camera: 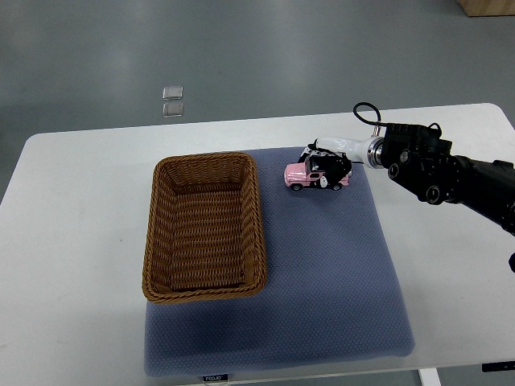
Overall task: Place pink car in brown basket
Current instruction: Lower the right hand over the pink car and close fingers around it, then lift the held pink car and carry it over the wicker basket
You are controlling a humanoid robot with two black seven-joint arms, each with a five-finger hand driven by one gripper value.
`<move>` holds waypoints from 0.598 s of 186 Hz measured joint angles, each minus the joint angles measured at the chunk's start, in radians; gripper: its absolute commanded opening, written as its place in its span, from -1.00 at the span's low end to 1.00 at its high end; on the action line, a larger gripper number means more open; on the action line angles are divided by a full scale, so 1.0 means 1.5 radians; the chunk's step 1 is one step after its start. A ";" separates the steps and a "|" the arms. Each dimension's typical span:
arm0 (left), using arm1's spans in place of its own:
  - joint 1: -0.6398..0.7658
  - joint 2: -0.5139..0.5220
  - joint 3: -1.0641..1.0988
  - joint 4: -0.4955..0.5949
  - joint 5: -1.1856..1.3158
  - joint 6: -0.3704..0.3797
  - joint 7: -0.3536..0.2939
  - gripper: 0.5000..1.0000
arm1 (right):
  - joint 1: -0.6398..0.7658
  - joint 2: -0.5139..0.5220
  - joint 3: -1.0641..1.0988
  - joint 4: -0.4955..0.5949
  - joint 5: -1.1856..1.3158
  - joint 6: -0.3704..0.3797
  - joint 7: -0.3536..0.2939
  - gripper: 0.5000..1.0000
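A small pink toy car [310,176] rests on the blue-grey mat [322,265], right of the brown wicker basket [204,227]. My right hand [330,163] comes in from the right edge, its black and white fingers curled over the car's roof and far side. Whether the car is lifted off the mat I cannot tell; it appears to touch it. Nothing lies inside the basket. The left arm is out of the picture.
The mat lies on a white table [72,241], whose front edge runs along the bottom. Two small clear squares [172,100] lie on the grey floor beyond the table. A cable loop [366,112] sticks up from my right wrist.
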 measured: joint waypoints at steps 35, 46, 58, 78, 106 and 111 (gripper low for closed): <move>0.000 0.000 0.000 0.000 0.000 0.000 0.000 1.00 | 0.021 -0.010 0.012 0.004 0.011 0.003 0.005 -1.00; 0.000 0.000 0.000 0.000 0.000 0.000 0.000 1.00 | 0.030 -0.019 0.015 0.006 0.013 0.006 0.011 -1.00; 0.000 0.000 0.000 0.000 0.000 0.000 0.000 1.00 | 0.044 -0.027 0.016 0.013 0.014 0.011 0.030 -1.00; 0.000 0.000 0.000 0.000 0.000 0.000 0.000 1.00 | 0.070 -0.032 0.016 0.033 0.015 0.028 0.072 -1.00; 0.000 0.000 0.000 0.000 0.000 0.000 0.000 1.00 | 0.109 -0.028 0.016 0.080 0.015 0.048 0.103 -1.00; 0.000 0.000 0.000 0.000 0.000 0.000 0.000 1.00 | 0.114 -0.026 0.016 0.090 0.015 0.049 0.106 -1.00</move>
